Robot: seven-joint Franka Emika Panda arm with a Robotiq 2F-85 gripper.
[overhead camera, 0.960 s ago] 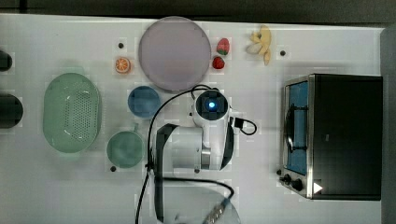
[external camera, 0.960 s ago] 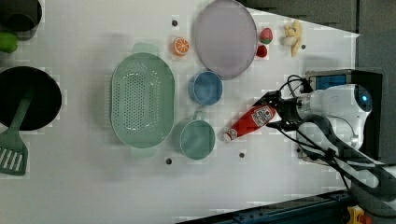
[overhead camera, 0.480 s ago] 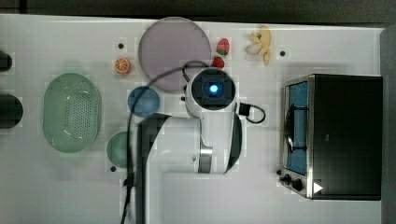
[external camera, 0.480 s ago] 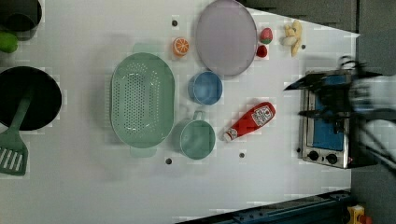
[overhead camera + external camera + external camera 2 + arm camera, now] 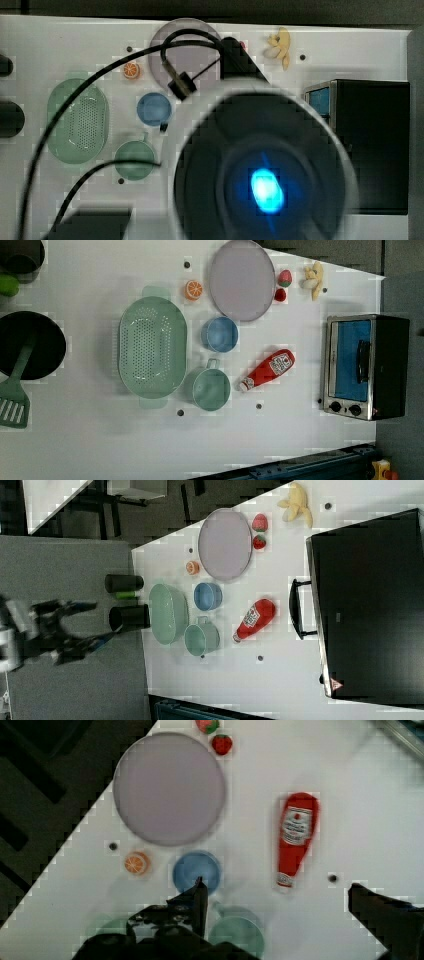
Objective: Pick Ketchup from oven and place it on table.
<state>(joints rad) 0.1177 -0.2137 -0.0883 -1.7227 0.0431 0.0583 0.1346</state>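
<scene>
- Left view: the slim red Ketchup squeeze bottle with a white cap [image 5: 267, 369] lies on its side on the large flat white surface [image 5: 100, 440], resting free; its cap points toward the left view's lower left
- It lies between the boxy black toaster oven with a silver front frame [image 5: 367, 366], at the left view's right, and the round pale green mug [image 5: 211, 388]; it touches neither
- The oven's bluish glass door is shut; its dark handle faces the bottle
- A round blue bowl [image 5: 220, 334] sits just beside the mug; a perforated green oval colander [image 5: 152, 346] lies further to the left view's left; a large round lilac plate [image 5: 242, 280] sits beyond the bowl
- Wrist view: the dark gripper [image 5: 280, 895] hangs well above the surface, jaws spread wide and holding nothing; the bottle [image 5: 295, 837] lies below, apart from both fingers
</scene>
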